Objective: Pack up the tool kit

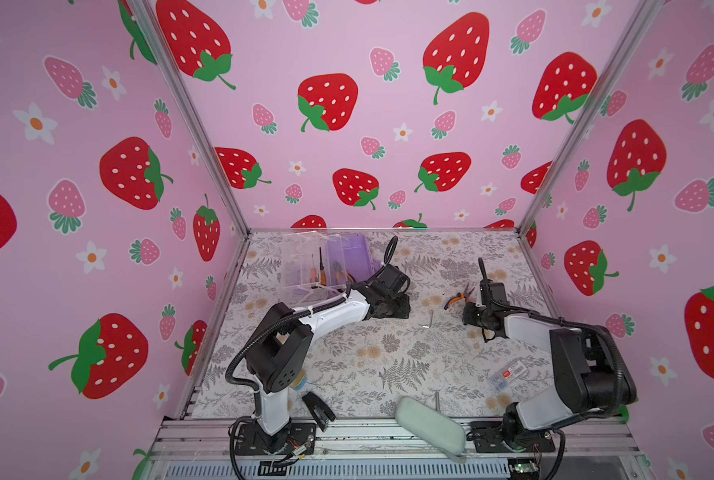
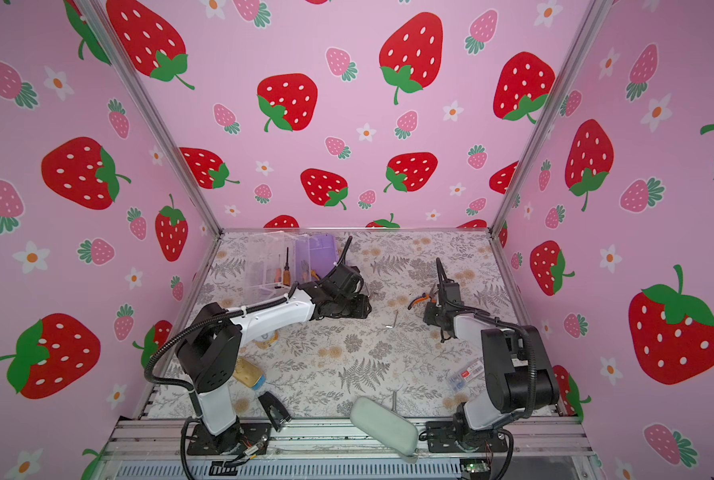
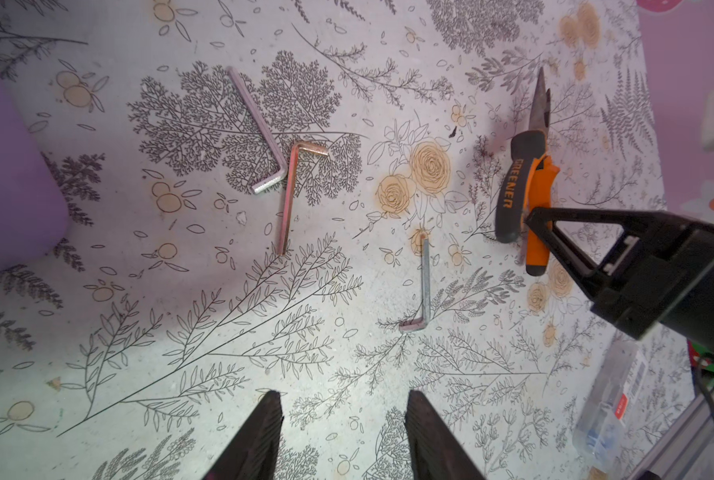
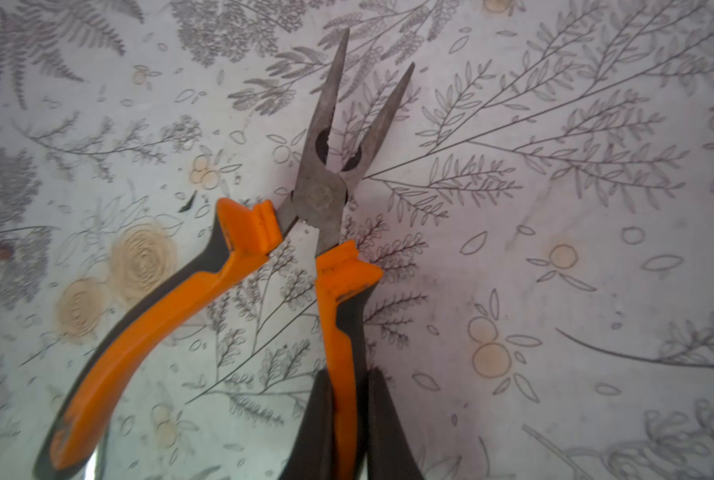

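Site: a table (image 1: 388,365) under a grey leaf-and-flower cloth, walled on three sides by pink strawberry panels.

Nearest, at the front edge, a pale green pouch (image 1: 430,424) lies partly over the metal rail. Left of it sits a small black item (image 1: 317,411), type unconfirmed. A gold tin (image 2: 249,372) lies beside my left arm. On the right, a small clear box (image 1: 509,374) with a red label rests next to my right arm.

Mid-table, a silver hex key (image 3: 255,133) touches a copper-coloured hex key (image 3: 288,195). A third hex key (image 3: 425,286) lies apart from them, nearer the pliers (image 4: 322,199).

My left pincer (image 3: 344,395) hangs above the cloth near these keys, fingers apart, nothing between them. My right pincer (image 4: 349,374) is clamped on one orange handle of the pliers. The other handle splays free and the nose is parted. Whether the tool is clear of the cloth I cannot tell.

Farthest, the tool kit (image 1: 347,253) stands open in the far-left corner by the back wall, its lilac base beside the clear part. Orange-handled screwdrivers (image 1: 320,272) show in the clear part. The kit is well apart from the pliers.
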